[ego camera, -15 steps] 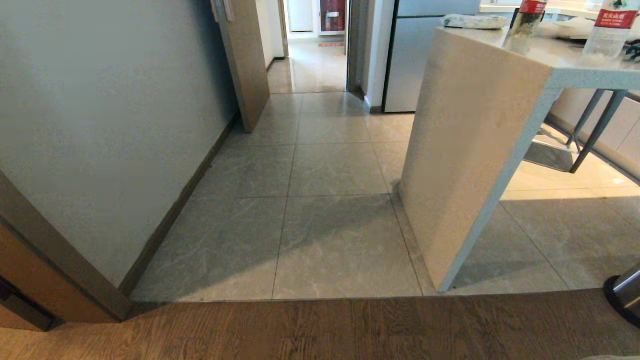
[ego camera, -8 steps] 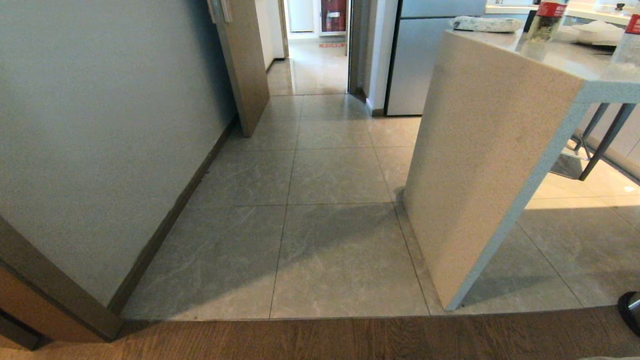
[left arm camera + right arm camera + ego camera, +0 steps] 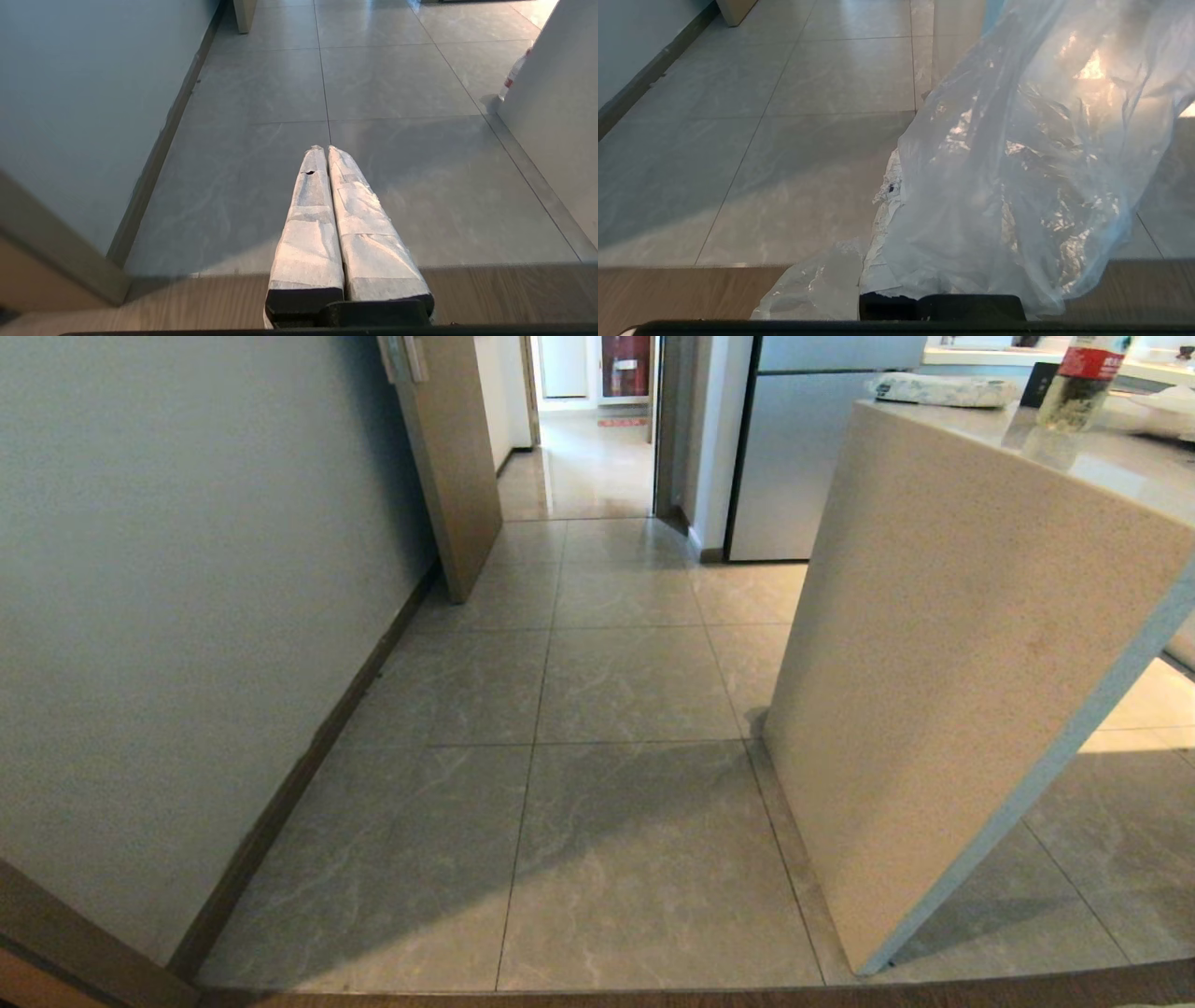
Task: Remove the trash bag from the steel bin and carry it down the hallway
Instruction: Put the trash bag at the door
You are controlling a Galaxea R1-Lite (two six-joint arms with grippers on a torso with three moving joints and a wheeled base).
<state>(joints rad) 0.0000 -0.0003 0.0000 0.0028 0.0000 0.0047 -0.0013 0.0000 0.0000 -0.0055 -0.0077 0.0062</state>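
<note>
The clear, crinkly trash bag (image 3: pixel 1017 163) hangs in front of my right gripper (image 3: pixel 901 161) and covers most of it. That gripper is shut on the bag's plastic; only one taped finger (image 3: pixel 883 212) shows beside the film. My left gripper (image 3: pixel 325 148) is shut on nothing, its white-wrapped fingers pressed together above the floor. The hallway (image 3: pixel 625 681) of glossy grey marbled tiles runs ahead towards a far doorway (image 3: pixel 588 448). The steel bin is out of view. Neither arm shows in the head view.
A grey wall with a dark baseboard (image 3: pixel 308 756) lines the left side, and an open door leaf (image 3: pixel 448 467) stands further along it. A beige counter end panel (image 3: pixel 934 672) juts in on the right, with a bottle (image 3: pixel 1074 383) on top. A fridge (image 3: pixel 784 457) stands behind it.
The whole head view has shifted as the robot drove forward: the wood floor strip has nearly left the bottom edge, and the bin's base at lower right has dropped out of view.
</note>
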